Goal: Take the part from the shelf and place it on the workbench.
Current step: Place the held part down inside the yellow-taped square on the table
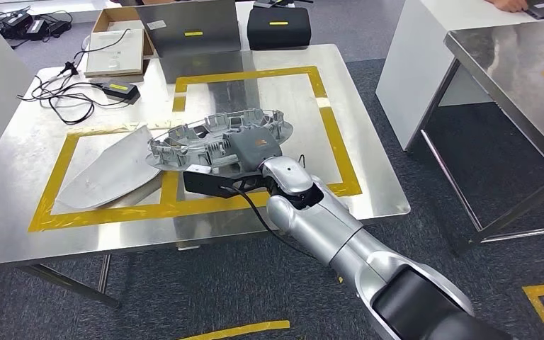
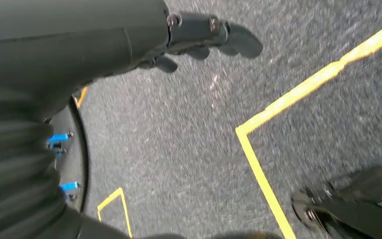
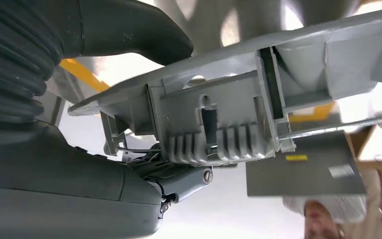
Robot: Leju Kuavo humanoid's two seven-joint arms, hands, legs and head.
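1. From the right wrist, the thumb above and darker fingers (image 3: 179, 179) below clamp the edge of the grey ribbed plastic part (image 3: 238, 119); the head view gives its whole outline – a round moulded shell (image 1: 212, 138).
2. The right hand (image 1: 251, 152) reaches forward from a bent silver arm, gripping the part's near rim just above the steel workbench (image 1: 368, 191). The left hand (image 2: 204, 35) hangs over grey carpet, fingers apart, holding nothing.
3. Left of the hand lies a pale pointed panel (image 1: 110, 170) – inside yellow tape outlines (image 1: 336, 142).
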